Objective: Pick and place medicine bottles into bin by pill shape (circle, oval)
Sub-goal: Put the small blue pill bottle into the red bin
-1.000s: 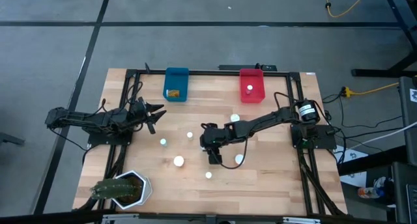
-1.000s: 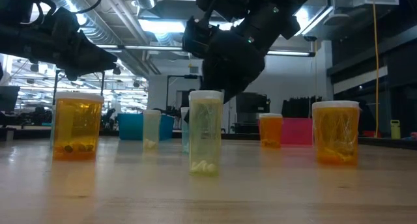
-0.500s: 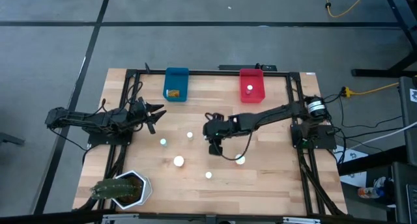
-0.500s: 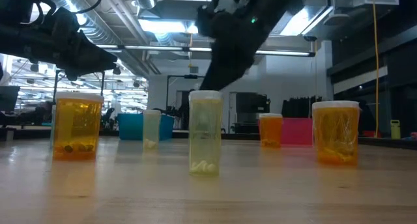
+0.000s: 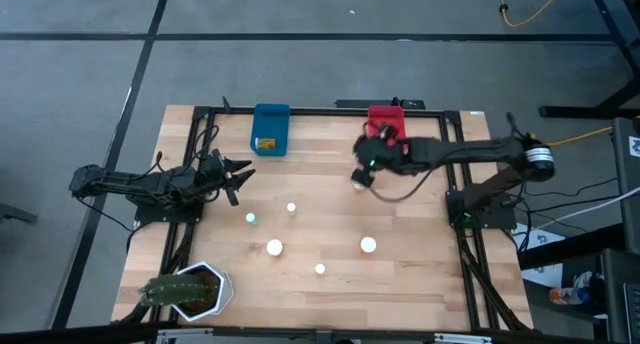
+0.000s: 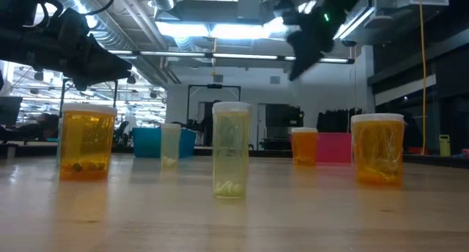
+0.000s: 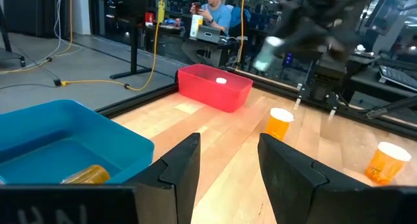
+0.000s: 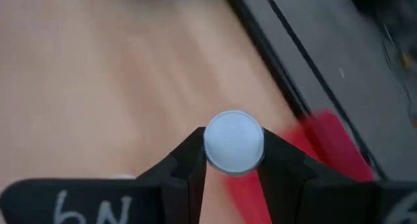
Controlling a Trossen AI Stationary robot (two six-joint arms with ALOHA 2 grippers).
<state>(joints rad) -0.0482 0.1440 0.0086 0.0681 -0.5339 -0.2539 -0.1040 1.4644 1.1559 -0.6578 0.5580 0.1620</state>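
One small white-capped bottle (image 8: 234, 142), pinched in the right gripper (image 5: 362, 174) beside the red bin (image 5: 388, 130), awaited release over it, while the left gripper (image 7: 225, 165) waited, slightly spread.

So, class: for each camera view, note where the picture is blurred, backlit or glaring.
Right wrist view: wooden table and red plastic bin smear with motion, while the white-capped bottle in the right gripper stays sharp.
Low view: ceiling lights glare, leaving that arm a blurred silhouette.
Left wrist view: the right arm and its bottle blur.
High view: evenly lit.
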